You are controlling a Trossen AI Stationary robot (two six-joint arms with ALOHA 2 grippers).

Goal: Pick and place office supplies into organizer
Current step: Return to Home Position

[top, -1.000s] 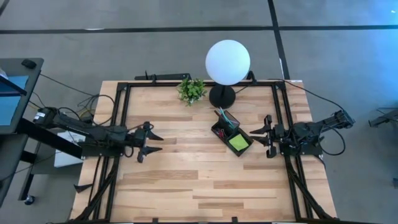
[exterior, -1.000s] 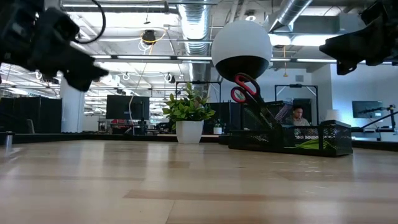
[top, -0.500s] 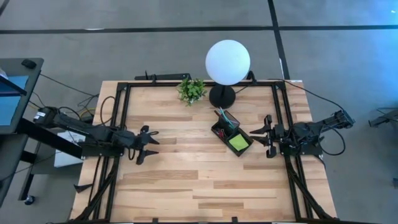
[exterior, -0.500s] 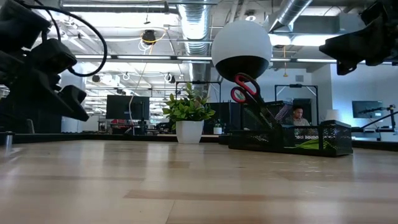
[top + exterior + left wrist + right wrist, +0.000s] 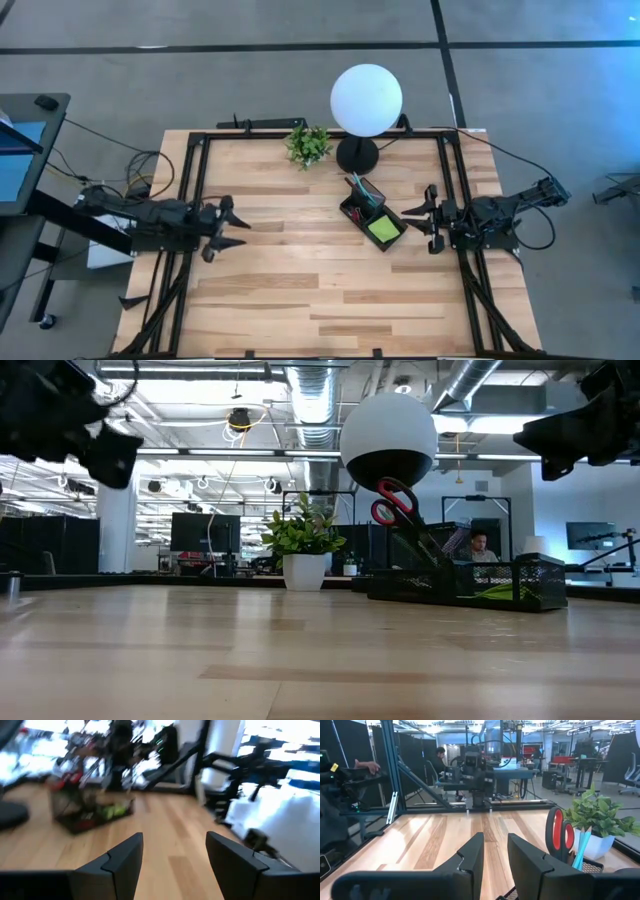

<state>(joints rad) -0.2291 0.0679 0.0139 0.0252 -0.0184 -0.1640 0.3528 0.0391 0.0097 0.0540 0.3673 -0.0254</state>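
The black mesh organizer (image 5: 347, 208) stands right of the table's middle, in front of the lamp base. Red-handled scissors (image 5: 396, 503) stick up from its taller back section, beside a teal pen (image 5: 582, 848). The lime-green sticky-note pad (image 5: 384, 229) lies in its front compartment. My left gripper (image 5: 236, 228) hovers open and empty over the table's left part, well clear of the organizer (image 5: 85, 812). My right gripper (image 5: 428, 220) hovers just right of the organizer, its fingers (image 5: 472, 855) a little apart and empty.
A white globe lamp (image 5: 366, 98) on a black base (image 5: 357, 155) and a small potted plant (image 5: 308, 145) stand near the table's far edge. Black frame rails run along the left, right and far sides. Bare wood stretches between the arms and toward the near edge. A person (image 5: 480, 546) sits beyond the table.
My left gripper has drawn back toward the table's left edge, dipping lower and then rising again, and it has stayed open. My right gripper and the organizer have kept still.
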